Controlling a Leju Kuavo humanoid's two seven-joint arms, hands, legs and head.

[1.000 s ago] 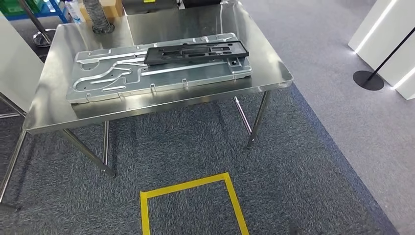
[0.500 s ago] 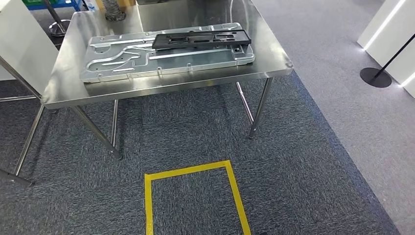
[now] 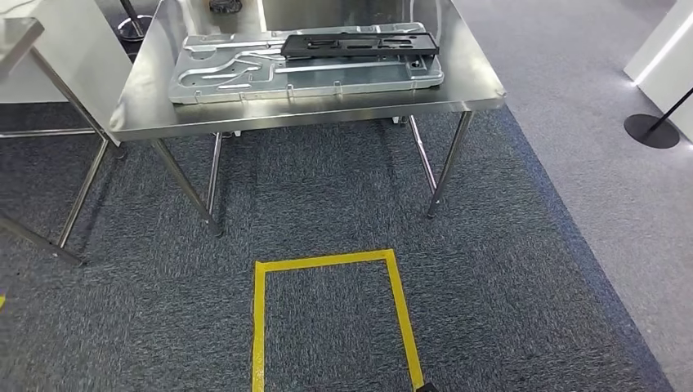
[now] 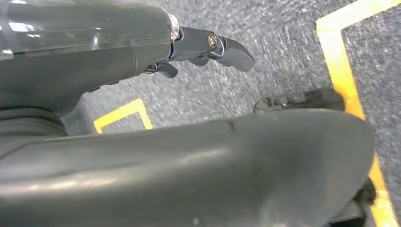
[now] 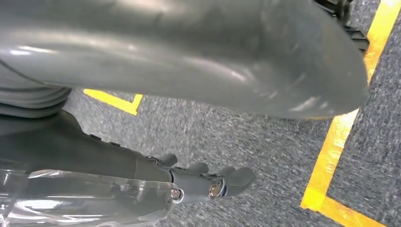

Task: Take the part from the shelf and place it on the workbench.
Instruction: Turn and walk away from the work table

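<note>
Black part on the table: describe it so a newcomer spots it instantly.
Find the steel table beyond the yellow floor square. A big silver stamped metal panel lies on it. The black part is the long flat slotted frame on that panel's far right section, the one dark piece there.

Each dark grey hand, the left hand point(image 4: 208, 49) and the right hand point(image 5: 208, 182), shows a glossy clear wrist cover, rounded dark fingers and small silver screws.
</note>
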